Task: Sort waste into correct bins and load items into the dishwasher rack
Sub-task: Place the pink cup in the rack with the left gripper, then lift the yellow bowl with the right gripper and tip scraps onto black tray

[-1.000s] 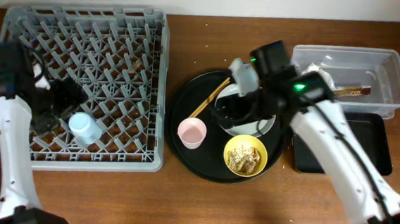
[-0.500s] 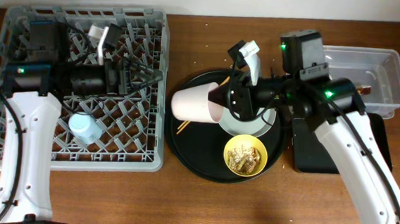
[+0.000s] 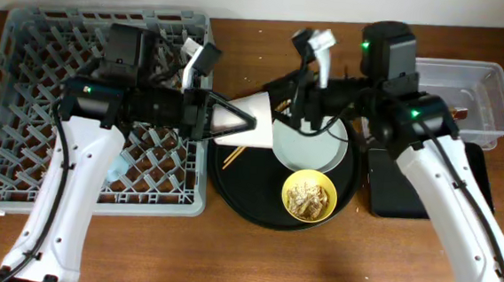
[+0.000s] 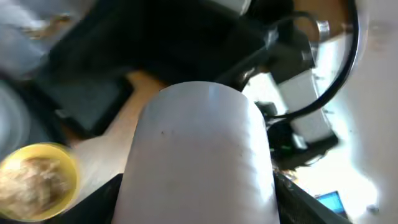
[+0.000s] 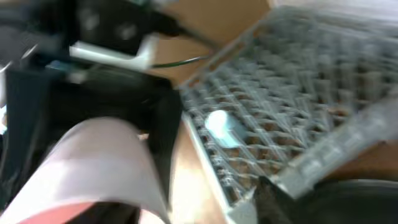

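My left gripper (image 3: 218,119) reaches right, past the dishwasher rack (image 3: 24,98), and is shut on the small pink cup (image 3: 244,124), held on its side above the round tray's left edge. In the left wrist view the cup (image 4: 199,149) fills the space between the black fingers. My right gripper (image 3: 291,117) is at the cup's mouth; its jaws look open, and the cup (image 5: 93,168) lies by its left finger. The light-blue cup (image 3: 121,163) lies in the rack. The yellow bowl (image 3: 309,196) holds food scraps. The grey plate (image 3: 309,147) and the chopsticks (image 3: 231,158) lie on the round tray.
The large round black tray (image 3: 231,191) sits beside the rack. The clear tub (image 3: 495,105) at the back right holds the wrapper strip (image 3: 460,113). The shallow black tray (image 3: 409,183) lies in front of it, partly under my right arm.
One second ago the pink cup stood on the round tray. The right gripper lifted it and tipped it. The left arm swung right from the rack and closed on it.
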`<state>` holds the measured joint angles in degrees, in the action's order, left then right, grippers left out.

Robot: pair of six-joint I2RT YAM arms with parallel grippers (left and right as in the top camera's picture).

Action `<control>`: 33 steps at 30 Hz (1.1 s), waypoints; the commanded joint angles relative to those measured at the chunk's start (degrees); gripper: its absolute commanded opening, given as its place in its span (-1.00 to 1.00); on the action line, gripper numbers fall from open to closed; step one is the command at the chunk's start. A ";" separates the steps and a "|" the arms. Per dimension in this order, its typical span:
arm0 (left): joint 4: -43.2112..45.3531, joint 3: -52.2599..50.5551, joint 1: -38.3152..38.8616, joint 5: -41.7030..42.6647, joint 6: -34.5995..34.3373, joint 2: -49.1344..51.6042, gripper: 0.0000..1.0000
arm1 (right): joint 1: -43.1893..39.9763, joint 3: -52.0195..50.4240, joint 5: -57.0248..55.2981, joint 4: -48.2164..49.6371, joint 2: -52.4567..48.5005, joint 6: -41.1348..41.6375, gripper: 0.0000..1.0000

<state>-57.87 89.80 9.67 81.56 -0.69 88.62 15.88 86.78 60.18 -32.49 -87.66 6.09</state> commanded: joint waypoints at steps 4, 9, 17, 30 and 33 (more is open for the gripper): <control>-12.28 0.37 -13.49 -37.20 -4.61 -0.59 0.08 | -13.40 0.13 -18.23 -16.87 -0.42 6.84 0.46; -15.21 0.24 -33.62 -87.23 -23.50 -0.55 0.08 | -2.80 0.11 -32.63 -31.12 -0.46 3.61 0.47; -8.79 0.24 -36.28 -90.42 -23.71 11.93 0.24 | 2.86 0.11 -37.07 -32.11 -0.46 3.61 0.54; -15.56 5.99 -44.83 -63.56 -17.62 17.44 0.97 | 2.86 0.11 -36.94 -32.22 -0.46 3.58 0.54; -23.45 17.03 -31.91 -63.34 -6.51 9.75 0.96 | 3.04 -0.87 -41.24 -31.01 -1.97 7.72 0.33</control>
<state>-80.36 100.86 -32.10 16.75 -16.58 105.73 18.37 86.83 23.68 -62.13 -88.25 10.31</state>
